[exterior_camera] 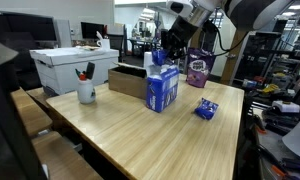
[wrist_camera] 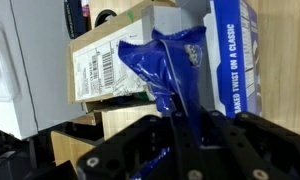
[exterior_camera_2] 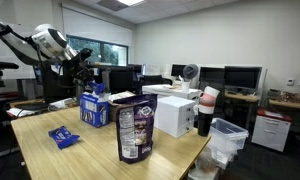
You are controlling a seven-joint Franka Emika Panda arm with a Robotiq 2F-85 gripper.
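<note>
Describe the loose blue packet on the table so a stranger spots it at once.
Start at the long wooden table and find the tall blue box standing on it. Beside that box lies the small blue packet, the only blue thing lying down.

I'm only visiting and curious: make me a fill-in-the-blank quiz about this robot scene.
The claw is shut on a packet coloured ___.
Just under it, a box stands on a ___ table.
A loose packet lying on the table is coloured ___.
The bag standing on the table is ___.
Missing words: blue; wooden; blue; purple.
</note>
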